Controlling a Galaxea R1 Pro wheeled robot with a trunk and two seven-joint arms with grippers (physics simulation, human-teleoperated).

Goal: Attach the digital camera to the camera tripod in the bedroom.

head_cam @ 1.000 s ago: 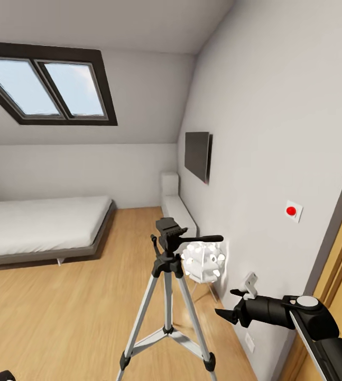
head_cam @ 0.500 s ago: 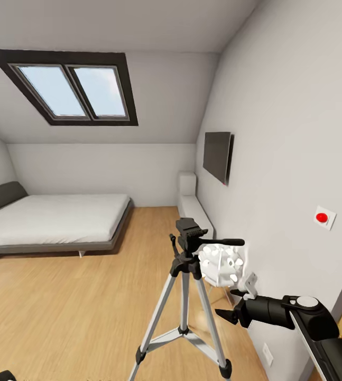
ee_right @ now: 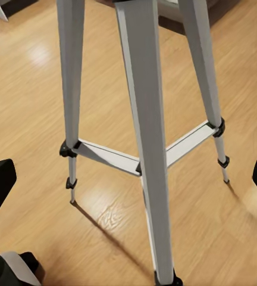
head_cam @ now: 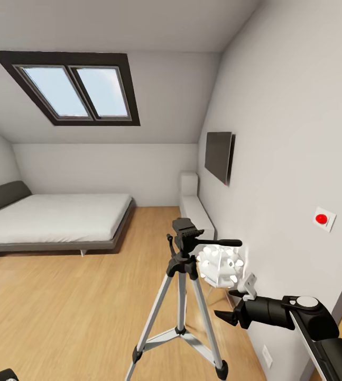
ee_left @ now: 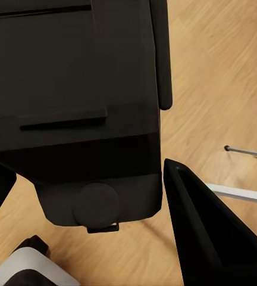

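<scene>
Forward, right arm beside camera tripod

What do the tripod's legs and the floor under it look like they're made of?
The camera tripod legs look like silver brushed metal, pale and faintly glossy, with black, probably plastic, joints and feet. The floor looks like light varnished wood planks: visible grain and soft reflections.

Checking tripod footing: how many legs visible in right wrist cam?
3 legs on the camera tripod: one nearest the camera, centre; one on each side. All reach the wood floor.
</scene>
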